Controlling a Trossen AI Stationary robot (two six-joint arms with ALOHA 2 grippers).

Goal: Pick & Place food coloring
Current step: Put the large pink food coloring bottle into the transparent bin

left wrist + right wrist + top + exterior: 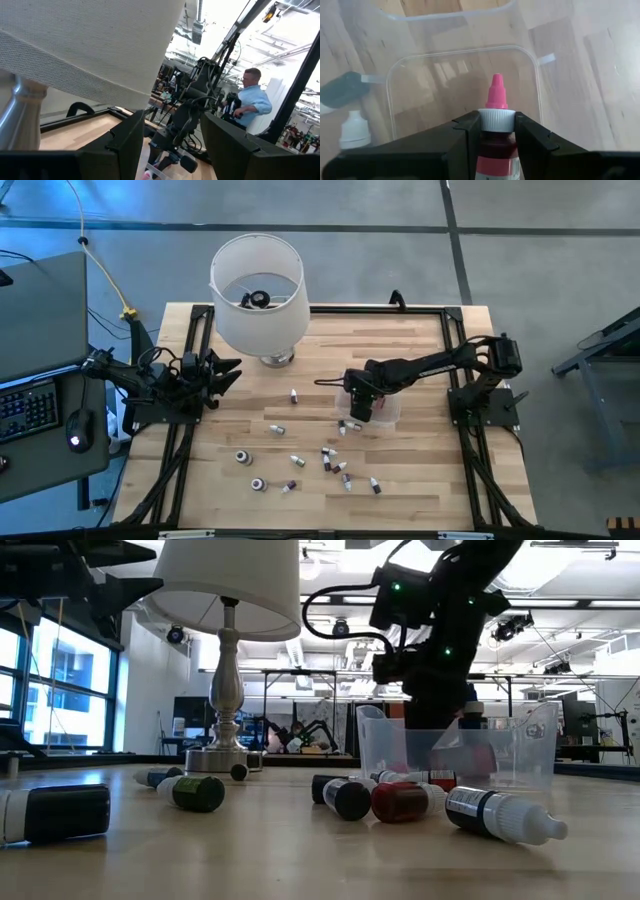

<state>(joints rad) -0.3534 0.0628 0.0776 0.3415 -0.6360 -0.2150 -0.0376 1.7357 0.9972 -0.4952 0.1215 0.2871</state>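
Jaws of right gripper (497,132) clamp a dark-red, pink-tipped food coloring bottle (496,120) by its neck, lowered inside the clear plastic rectangular tub (465,65), probably for dropping in. Left gripper (222,374) parked, fingers spread.

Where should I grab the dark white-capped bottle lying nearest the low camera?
Take the bottle across its body, from above, straddling it: it lies flat, and the tapered cap looks too slim. The right end effector holds a pink-capped bottle at the tub.
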